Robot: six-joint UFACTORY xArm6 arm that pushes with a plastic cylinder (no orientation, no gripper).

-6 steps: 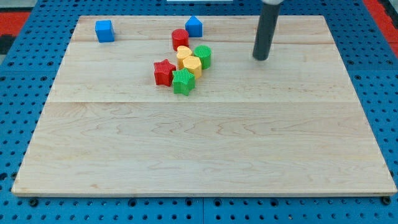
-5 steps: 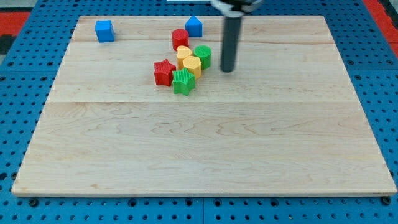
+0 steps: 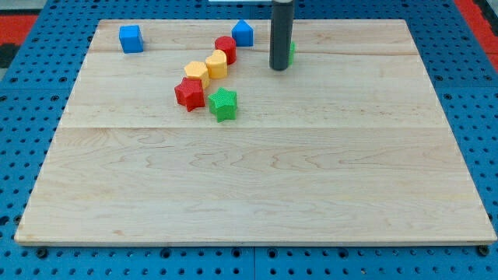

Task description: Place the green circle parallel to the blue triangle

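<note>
The green circle (image 3: 292, 53) shows only as a sliver on the right side of the dark rod, near the view's top. My tip (image 3: 279, 68) rests on the board just in front of it. The blue triangle (image 3: 243, 33) stands at the view's top, left of the rod and a little farther back than the green circle. A red circle (image 3: 226, 48) sits just below and left of the triangle.
Two yellow blocks (image 3: 217, 64) (image 3: 195, 74) run down and left from the red circle. A red star (image 3: 189, 92) and a green star (image 3: 223, 103) lie below them. A blue cube (image 3: 131, 37) sits at the top left of the wooden board (image 3: 257, 194).
The green circle has moved up and right, out of the cluster, and is now behind the rod. The yellow blocks and the red star have shifted left. The green star moved slightly left.
</note>
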